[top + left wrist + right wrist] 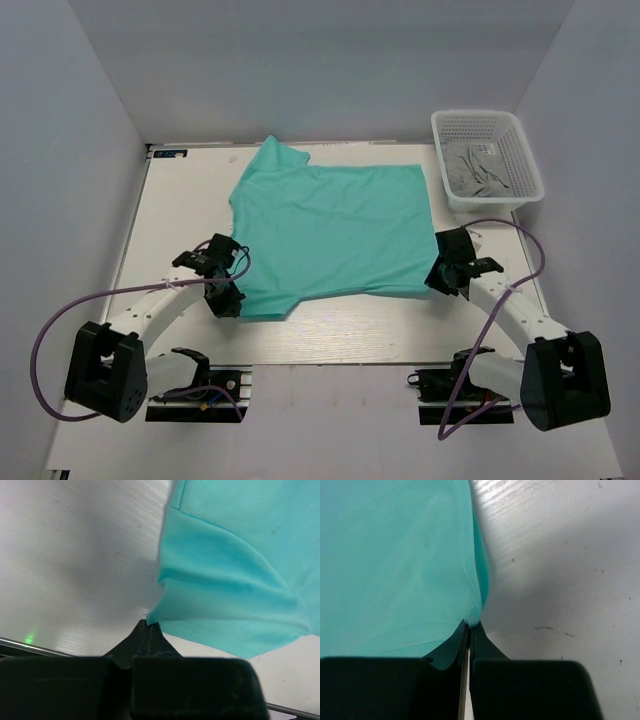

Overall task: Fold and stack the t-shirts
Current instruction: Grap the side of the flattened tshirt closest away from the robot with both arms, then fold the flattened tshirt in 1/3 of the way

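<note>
A teal-green t-shirt (330,225) lies spread flat on the white table (180,200), one sleeve pointing to the far left. My left gripper (232,300) is at the shirt's near left corner, shut on the sleeve hem; the left wrist view shows the cloth (230,580) pinched at the closed fingertips (148,624). My right gripper (438,277) is at the near right corner of the shirt, shut on its edge. In the right wrist view the teal cloth (395,565) runs into the closed tips (470,624).
A white mesh basket (520,150) stands at the far right with a grey garment (478,168) inside. White walls enclose the table on three sides. Purple cables (60,320) loop beside both arm bases.
</note>
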